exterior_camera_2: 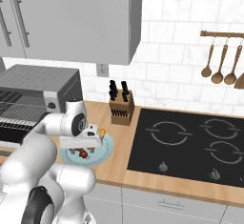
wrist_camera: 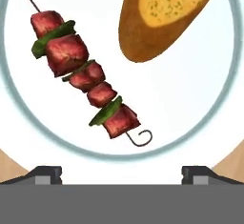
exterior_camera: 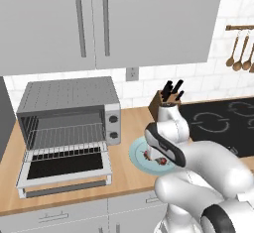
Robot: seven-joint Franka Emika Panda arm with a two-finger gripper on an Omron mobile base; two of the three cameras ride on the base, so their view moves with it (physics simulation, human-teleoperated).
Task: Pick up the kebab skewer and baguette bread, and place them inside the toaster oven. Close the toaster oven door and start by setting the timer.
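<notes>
Currently the gripper (wrist_camera: 121, 173), fingers spread wide and empty, hovers over the plate (wrist_camera: 209, 75); next, descend and close on the kebab skewer (wrist_camera: 83, 75).

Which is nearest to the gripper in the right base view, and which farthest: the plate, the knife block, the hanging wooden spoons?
1. Plate: directly beneath the open gripper, on the counter.
2. Knife block: behind the plate, toward the wall, beside the cooktop.
3. Hanging wooden spoons: far right, up on the wall rail.
</notes>
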